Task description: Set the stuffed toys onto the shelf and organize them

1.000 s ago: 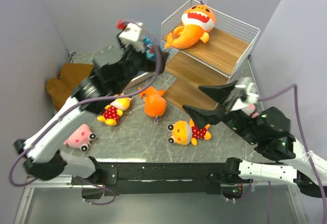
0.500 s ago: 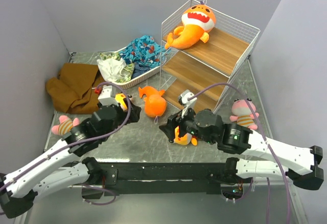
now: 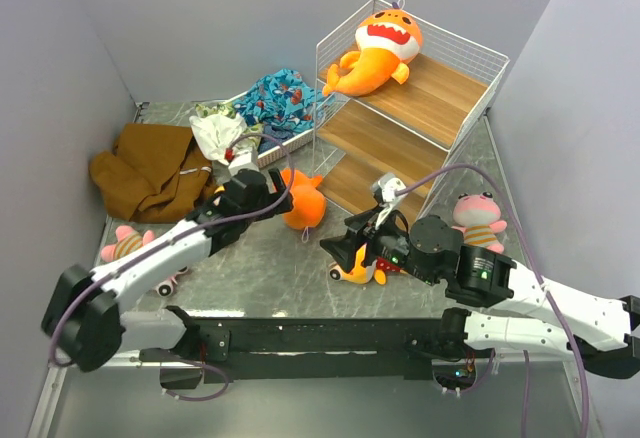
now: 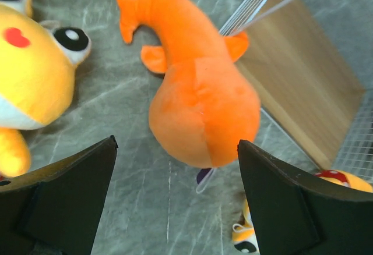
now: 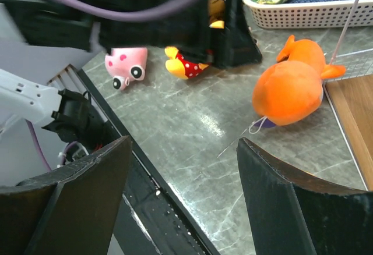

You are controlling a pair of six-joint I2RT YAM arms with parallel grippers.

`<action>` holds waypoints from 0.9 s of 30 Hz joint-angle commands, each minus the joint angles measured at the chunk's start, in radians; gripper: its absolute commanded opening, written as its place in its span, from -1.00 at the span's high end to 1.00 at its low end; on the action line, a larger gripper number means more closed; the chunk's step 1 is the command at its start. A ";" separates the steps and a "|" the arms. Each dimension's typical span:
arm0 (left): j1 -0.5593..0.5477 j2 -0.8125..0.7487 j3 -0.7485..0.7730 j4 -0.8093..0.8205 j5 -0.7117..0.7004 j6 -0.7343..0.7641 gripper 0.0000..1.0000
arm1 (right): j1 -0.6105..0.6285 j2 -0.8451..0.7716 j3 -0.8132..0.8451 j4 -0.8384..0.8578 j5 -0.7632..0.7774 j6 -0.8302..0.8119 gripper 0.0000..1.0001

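Change, left arm: it reaches further toward the shelf point(image 3: 440, 98) than half a second ago. The left gripper point(image 4: 176, 144) has left the left doll point(image 4: 29, 80) and now hangs by the loose shark point(image 4: 201, 109).
Change, right arm: the right gripper point(image 5: 183, 144) has shifted slightly toward the shelf, over the right doll point(image 3: 358, 266).
Change, toys: no toy has visibly moved.
Left gripper state: fingers spread wide, holding nothing. The loose shark shows between them in the wrist view.
Right gripper state: fingers spread wide, holding nothing.
Sharks, count: two. The shelved shark point(image 3: 375, 48) lies on the shelf's top tier. The loose shark lies on the table against the left edge of the lowest tier.
Dolls, count: two, both on the table. The right doll is just in front of the lowest tier. The left doll is further left, past the loose shark.
Pink plushes, count: two, both on the table. The right pink plush point(image 3: 475, 220) is just off the shelf's front right corner. The left pink plush point(image 3: 125, 246) is well apart to the shelf's left.
Toys on the shelf: one of six.
Other: the basket point(image 3: 275, 148) of clothes is just left of the shelf, and the brown cloth point(image 3: 150, 168) is further left.
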 commanded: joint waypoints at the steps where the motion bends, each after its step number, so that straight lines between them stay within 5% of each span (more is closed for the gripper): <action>1: 0.019 0.113 0.073 0.123 0.106 0.018 -0.83 | 0.001 -0.027 -0.013 0.051 0.008 -0.015 -0.59; 6: 0.031 0.245 0.093 0.198 0.154 0.041 -0.79 | 0.001 -0.033 -0.021 0.060 0.008 -0.023 -0.59; 9: 0.040 0.319 0.115 0.225 0.184 0.052 -0.53 | 0.001 -0.032 -0.021 0.063 0.011 -0.027 -0.58; 13: 0.045 0.356 0.115 0.226 0.232 0.064 0.43 | 0.001 -0.027 -0.011 0.043 0.017 -0.027 -0.57; 16: 0.048 0.322 0.091 0.207 0.253 0.069 0.95 | 0.001 -0.033 -0.022 0.040 0.036 0.003 -0.55; 27: 0.050 -0.229 -0.243 0.193 0.413 0.167 0.98 | 0.001 -0.021 0.027 -0.003 0.011 0.252 -0.49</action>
